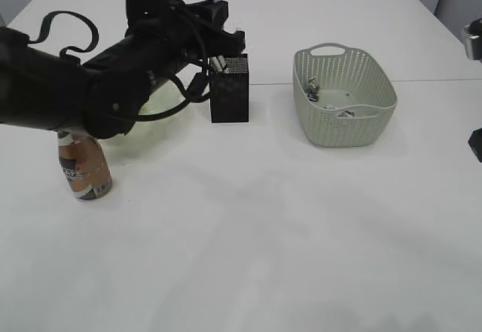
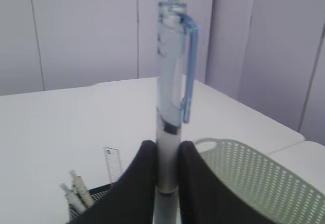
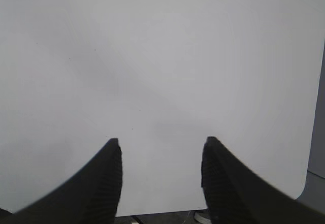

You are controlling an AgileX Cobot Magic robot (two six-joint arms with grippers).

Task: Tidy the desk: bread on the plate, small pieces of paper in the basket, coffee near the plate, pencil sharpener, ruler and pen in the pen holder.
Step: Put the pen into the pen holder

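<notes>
1. Closest to the camera in the exterior view is one coffee [image 1: 83, 170] bottle, standing upright at the left of the white table [image 1: 263, 234], partly behind the black left arm [image 1: 75, 91].
2. A bit further back, one black pen holder [image 1: 230, 91] sits mid-table. The left wrist view shows a clear ruler [image 2: 113, 164] standing in it, plus a couple of pale stick-like things [image 2: 77, 189] I can't really identify.
3. The left gripper [image 2: 166, 165] is right over that holder, its two fingers [image 2: 138, 183] pinching one pen [image 2: 170, 87] around the lower barrel. The pen is upright, clear-blue clip end up.
4. To the right, one sage-green basket [image 1: 345, 95] with a few small scraps of paper [image 1: 343, 111] on its floor. I can't count them properly, maybe two or three.
5. A sliver of the pale green plate [image 1: 154, 106] peeks out behind the left arm; whatever is on it is hidden.
6. The right gripper [image 3: 161, 176] is spread apart, holding nothing, just bare table under it.
</notes>
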